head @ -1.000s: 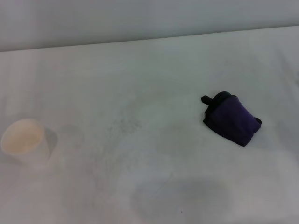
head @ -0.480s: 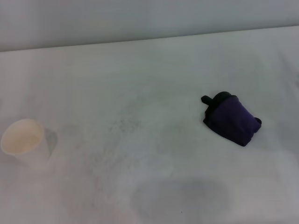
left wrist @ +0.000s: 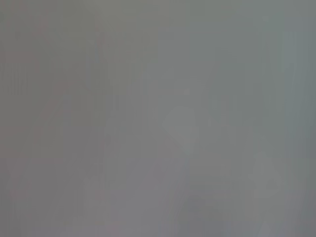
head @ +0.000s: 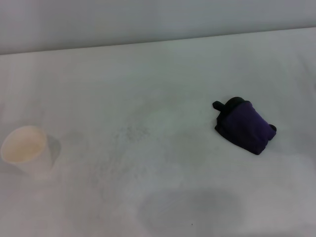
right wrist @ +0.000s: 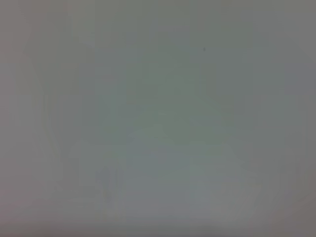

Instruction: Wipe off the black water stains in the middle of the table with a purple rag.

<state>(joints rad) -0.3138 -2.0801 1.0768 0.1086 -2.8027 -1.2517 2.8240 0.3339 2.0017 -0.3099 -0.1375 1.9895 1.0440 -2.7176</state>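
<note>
My rag [head: 243, 126] lies bunched on the right of the desk [head: 163, 74], apart from the cup [head: 27, 150] at far left. I see no dark blot, only faint specks mid-desk. Neither tool shows, so its grip I cannot tell. Judging so, wiping looks done, or else fetching the rag comes next

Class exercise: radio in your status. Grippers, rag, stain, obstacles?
Both grippers out of view. Purple rag lying free on table. No dark blot visible, only faint specks mid-table. Paper cup well left, not obstructing.

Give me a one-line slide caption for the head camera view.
Purple rag lies bunched on the white table, paper cup far to its left, only faint grey specks mid-table, no arms in view.
</note>
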